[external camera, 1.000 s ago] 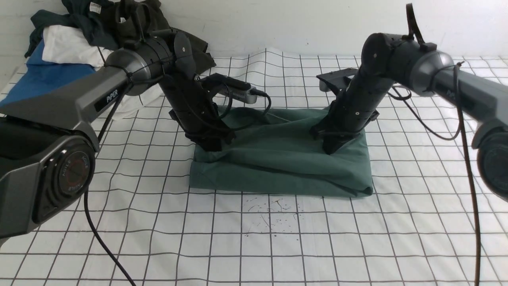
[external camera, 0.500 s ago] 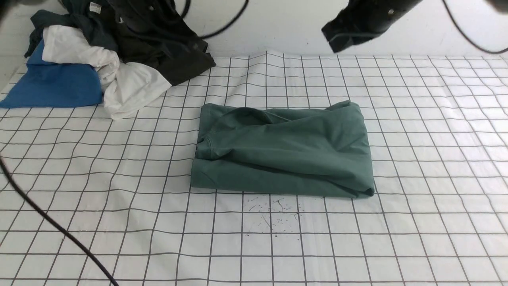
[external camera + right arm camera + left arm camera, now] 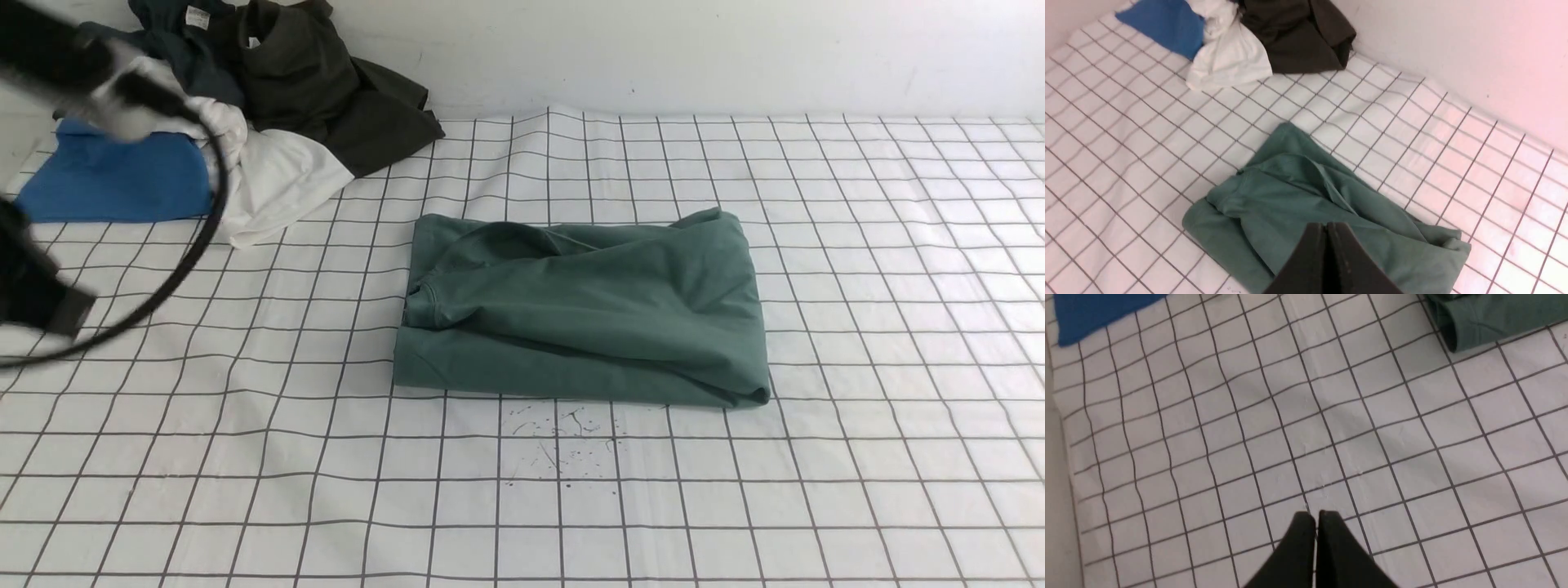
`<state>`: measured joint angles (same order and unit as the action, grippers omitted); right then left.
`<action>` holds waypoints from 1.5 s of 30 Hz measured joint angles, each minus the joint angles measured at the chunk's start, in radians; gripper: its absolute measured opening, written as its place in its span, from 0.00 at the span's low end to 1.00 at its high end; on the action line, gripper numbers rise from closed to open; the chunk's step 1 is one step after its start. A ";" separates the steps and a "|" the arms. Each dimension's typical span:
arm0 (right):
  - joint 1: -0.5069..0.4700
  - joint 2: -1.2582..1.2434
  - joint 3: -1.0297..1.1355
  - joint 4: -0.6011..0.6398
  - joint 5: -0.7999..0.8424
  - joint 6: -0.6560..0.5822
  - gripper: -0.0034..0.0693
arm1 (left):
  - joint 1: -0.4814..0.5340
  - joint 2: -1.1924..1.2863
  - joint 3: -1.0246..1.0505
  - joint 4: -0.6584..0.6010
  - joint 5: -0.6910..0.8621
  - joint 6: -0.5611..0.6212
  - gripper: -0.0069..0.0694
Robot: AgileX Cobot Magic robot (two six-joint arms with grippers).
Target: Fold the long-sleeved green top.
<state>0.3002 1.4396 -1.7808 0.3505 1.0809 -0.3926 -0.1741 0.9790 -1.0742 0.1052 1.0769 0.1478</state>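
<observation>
The green long-sleeved top [image 3: 580, 314] lies folded into a compact rectangle in the middle of the gridded cloth, with no gripper touching it. A corner of the top [image 3: 1486, 318] shows in the left wrist view. My left gripper [image 3: 1315, 516] is shut and empty, high over bare grid cloth to the left of the top. Only a blurred part of the left arm [image 3: 49, 65] with its cable shows at the left edge of the front view. My right gripper [image 3: 1327, 226] is shut and empty, raised well above the folded top [image 3: 1306, 204]; the right arm is out of the front view.
A pile of other clothes sits at the back left: a blue garment [image 3: 114, 175], a white one [image 3: 277, 184], a dark olive-black one [image 3: 326, 98] and a dark teal one [image 3: 175, 33]. The white wall [image 3: 694, 49] closes the back. Ink specks [image 3: 563, 433] mark the cloth before the top.
Both arms have lifted off the top and pulled away; the right arm has left the front view and the left arm has swung to the left edge. The top stays folded.
</observation>
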 joint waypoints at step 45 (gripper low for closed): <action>0.105 -0.858 1.000 0.088 -0.851 -0.111 0.03 | 0.052 -0.929 0.595 -0.020 -0.219 -0.061 0.08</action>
<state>0.4054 0.5819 -0.7809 0.4386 0.2299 -0.5040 -0.1217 0.0498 -0.4787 0.0855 0.8575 0.0866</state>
